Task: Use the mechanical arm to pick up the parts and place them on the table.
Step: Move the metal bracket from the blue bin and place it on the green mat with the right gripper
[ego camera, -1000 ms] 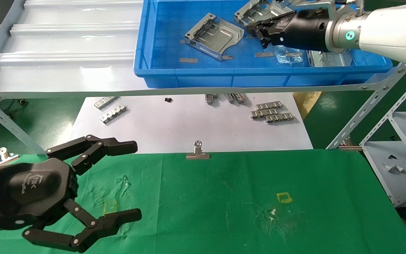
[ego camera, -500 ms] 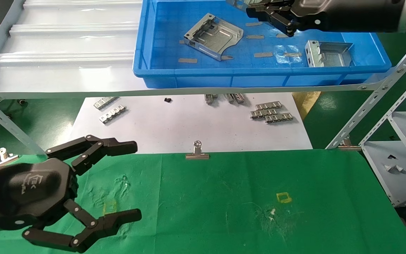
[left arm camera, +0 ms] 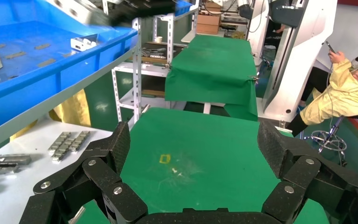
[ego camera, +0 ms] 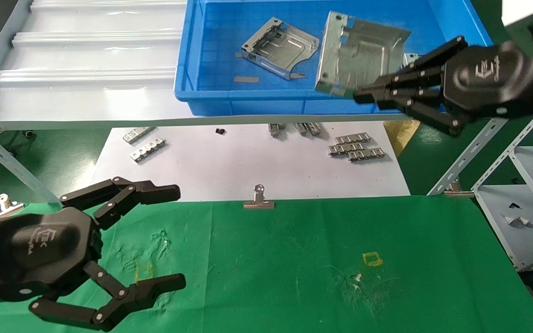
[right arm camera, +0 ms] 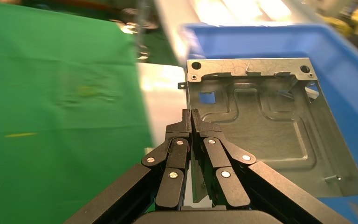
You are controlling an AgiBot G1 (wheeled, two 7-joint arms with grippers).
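Above blue bin (ego camera: 211, 99), right gripper (ego camera: 363, 95) pinches part (ego camera: 359, 53)

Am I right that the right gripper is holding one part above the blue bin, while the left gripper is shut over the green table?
Not quite. The left gripper is open, not shut: the head view and the left wrist view both show its fingers spread wide over the green table. The rest holds: the right gripper is shut on a part lifted above the blue bin.
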